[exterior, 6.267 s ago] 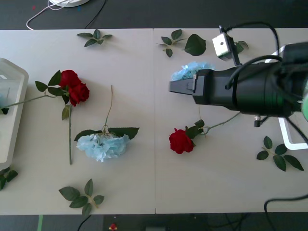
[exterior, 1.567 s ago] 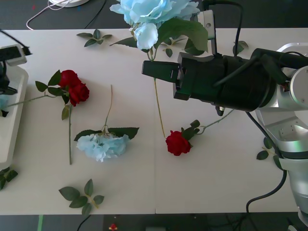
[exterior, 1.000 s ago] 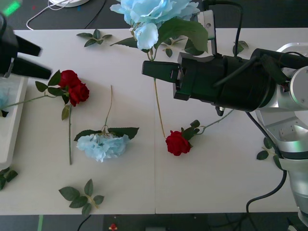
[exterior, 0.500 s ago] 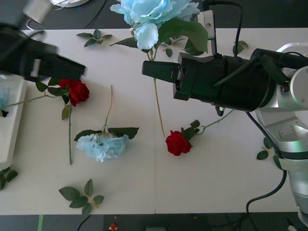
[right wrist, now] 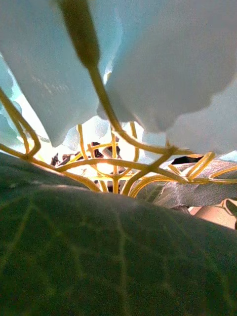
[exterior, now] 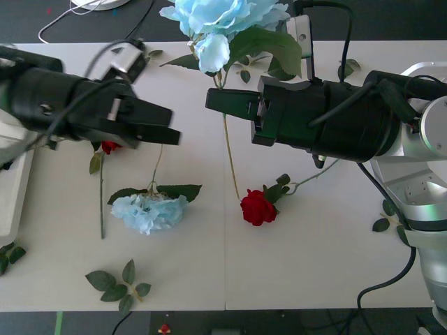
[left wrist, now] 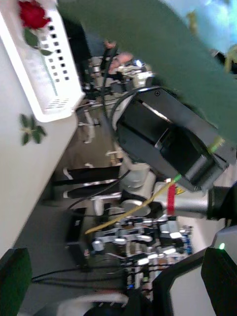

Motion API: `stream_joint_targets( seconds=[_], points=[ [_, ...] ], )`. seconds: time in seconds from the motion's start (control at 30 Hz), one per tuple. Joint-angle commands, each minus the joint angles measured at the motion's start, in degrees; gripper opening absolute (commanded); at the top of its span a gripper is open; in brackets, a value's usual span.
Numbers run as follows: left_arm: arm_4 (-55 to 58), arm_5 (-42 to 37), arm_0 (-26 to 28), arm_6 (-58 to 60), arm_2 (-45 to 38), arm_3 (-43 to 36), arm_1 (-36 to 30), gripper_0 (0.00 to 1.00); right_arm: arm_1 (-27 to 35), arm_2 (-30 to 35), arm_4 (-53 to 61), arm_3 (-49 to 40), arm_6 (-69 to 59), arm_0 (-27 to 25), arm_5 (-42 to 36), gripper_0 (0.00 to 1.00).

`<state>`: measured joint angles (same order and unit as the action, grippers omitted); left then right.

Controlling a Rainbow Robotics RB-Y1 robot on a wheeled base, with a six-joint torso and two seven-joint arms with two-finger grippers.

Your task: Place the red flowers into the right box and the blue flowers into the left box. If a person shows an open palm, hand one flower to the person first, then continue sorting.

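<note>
From the front view I see my right gripper [exterior: 218,105] above the middle of the table [exterior: 314,265], clamped on the thin stem of a blue flower [exterior: 220,17] whose big head rises past the table's far edge; its stem tail hangs down toward the table. My left gripper [exterior: 166,124] reaches in from the left at mid-height, its black fingers apart with nothing between them, and the arm hides most of the red flowers [exterior: 108,146] beneath it, leaving a scrap of red and a stem. A second blue flower [exterior: 149,211] lies left of centre, and a single red flower [exterior: 258,207] lies near the middle. The left box [exterior: 12,202] is cut off at the table's left edge. Loose leaf sprigs [exterior: 120,280] lie near the front edge.

In the right wrist view, pale blue petals [right wrist: 163,64] and a broad green leaf [right wrist: 113,252] press so close that I cannot make out my fingers.

In the left wrist view, the right box [left wrist: 42,74] sits on the table's edge with a red flower [left wrist: 33,15] inside, and my fingers [left wrist: 12,279] stand spread at the corners.
</note>
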<state>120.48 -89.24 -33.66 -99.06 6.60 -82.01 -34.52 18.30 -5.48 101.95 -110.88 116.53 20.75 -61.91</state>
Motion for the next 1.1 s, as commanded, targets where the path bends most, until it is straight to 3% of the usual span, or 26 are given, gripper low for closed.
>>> stream_joint_targets(
  seconds=[0.03, 0.23, 0.67, 1.1],
  points=[
    [2.48, 3.73, -2.55, -5.88, 4.91, -0.34, 2.35, 1.0, 1.22, -0.85, 0.79, -2.49, 2.48, -0.45, 0.48, 0.0],
    [4.06, 9.53, -2.64, -12.3, 10.45, -1.05, 2.7, 1.0, 1.04, -0.94, 0.79, -2.41, 2.65, -0.45, 0.48, 0.0],
    [-1.21, 8.47, -2.55, -24.34, 8.52, -4.04, 2.53, 1.0, 0.78, -0.85, 0.79, -2.41, 2.92, -0.45, 0.48, 0.0],
    [0.46, 9.09, -2.38, -34.45, 8.52, -4.56, 3.14, 1.0, 0.78, -1.03, 0.79, -2.41, 3.0, -0.45, 0.48, 0.0]
  ],
)
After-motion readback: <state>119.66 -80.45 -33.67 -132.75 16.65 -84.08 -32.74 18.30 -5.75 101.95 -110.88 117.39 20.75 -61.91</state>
